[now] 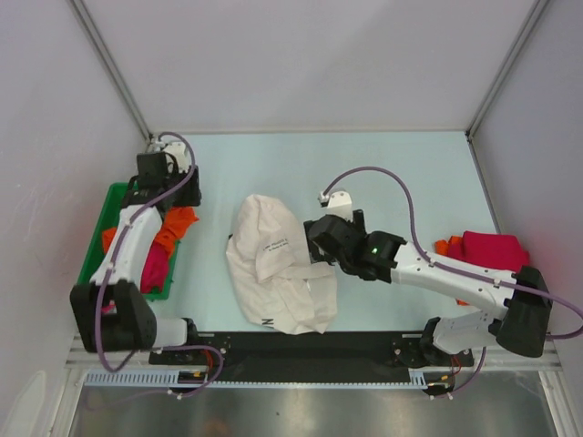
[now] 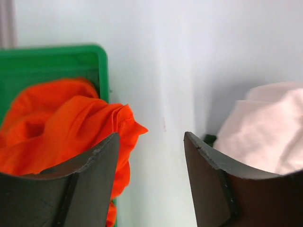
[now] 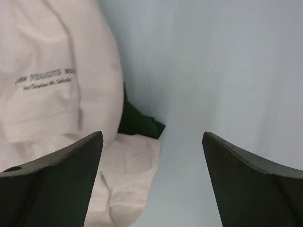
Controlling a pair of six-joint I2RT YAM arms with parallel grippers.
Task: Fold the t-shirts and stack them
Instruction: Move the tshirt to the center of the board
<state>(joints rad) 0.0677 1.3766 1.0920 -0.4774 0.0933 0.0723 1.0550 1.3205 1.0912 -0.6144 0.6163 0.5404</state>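
The cream t-shirt [image 1: 278,264] lies crumpled, right side out, in the middle of the table, with small black print showing. My right gripper [image 1: 319,238] is open and empty at its right edge. In the right wrist view [image 3: 151,137] it hovers over bare table beside the cream cloth [image 3: 57,71] and a dark green sleeve [image 3: 137,124]. My left gripper [image 1: 187,193] is open and empty beside the bin. In its wrist view [image 2: 150,136] it sits between the orange t-shirt [image 2: 61,123] and the cream t-shirt [image 2: 265,132]. The orange t-shirt [image 1: 173,228] hangs over the bin's rim.
The green plastic bin [image 1: 98,246] stands at the left edge, holding a magenta-pink t-shirt [image 1: 155,266]. A folded crimson t-shirt [image 1: 492,250] lies on an orange one [image 1: 446,246] at the right, partly under my right arm. White walls close in the table [image 1: 383,173].
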